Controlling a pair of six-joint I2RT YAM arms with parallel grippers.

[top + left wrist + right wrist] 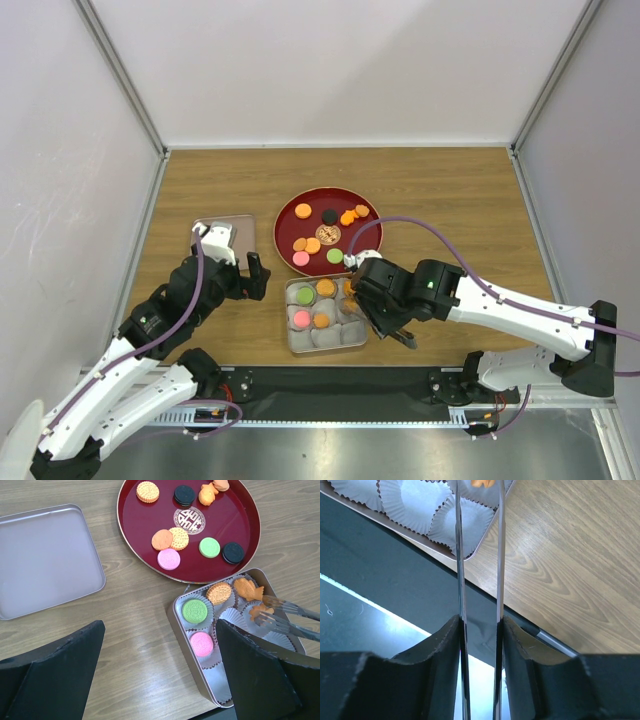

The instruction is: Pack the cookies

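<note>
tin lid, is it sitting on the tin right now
No, the tin lid lies flat on the wooden table, well apart from the open square tin.

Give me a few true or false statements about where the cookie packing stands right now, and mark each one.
1. The lid lies on the table, left of the red tray. True.
2. The right fingers clamp metal tongs. True.
3. The tin holds no cookies. False: a green cookie and a pink cookie sit in its paper cups, along with orange ones.
4. The left fingers grip a cookie. False: they stand open and empty.
</note>
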